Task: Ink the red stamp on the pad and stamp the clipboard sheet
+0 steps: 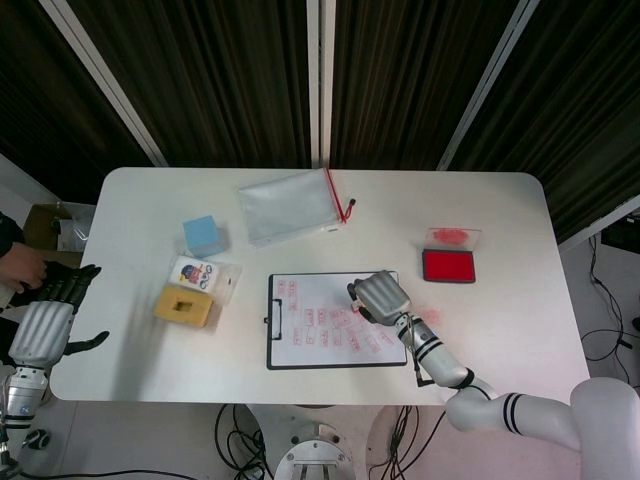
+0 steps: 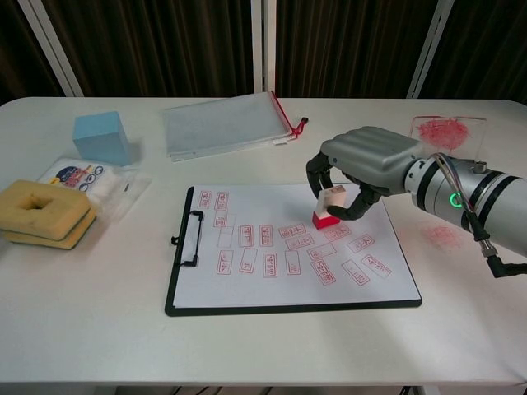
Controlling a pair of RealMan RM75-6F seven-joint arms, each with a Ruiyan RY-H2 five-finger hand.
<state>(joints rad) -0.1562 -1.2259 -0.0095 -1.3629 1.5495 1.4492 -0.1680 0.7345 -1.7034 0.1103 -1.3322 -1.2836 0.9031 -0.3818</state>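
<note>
My right hand [image 2: 368, 159] pinches the red stamp [image 2: 328, 209], a pale block with a red base. The stamp stands tilted over the upper right of the clipboard sheet [image 2: 247, 288], and its base looks to rest on the paper among several red imprints. From the head view the right hand [image 1: 381, 297] covers the stamp over the clipboard [image 1: 277, 345]. The red ink pad [image 1: 448, 266] lies open to the right of the clipboard, with its clear smeared lid [image 1: 453, 237] behind it. My left hand [image 1: 45, 325] hangs off the table's left edge, fingers apart, holding nothing.
A blue cube [image 2: 101, 137], a printed packet [image 2: 90, 178] and a yellow sponge [image 2: 43, 212] sit at the left. A clear zip pouch [image 2: 226, 122] lies behind the clipboard. A red ink smear [image 2: 443, 236] marks the table at right. A person's hand [image 1: 20, 268] shows at the left edge.
</note>
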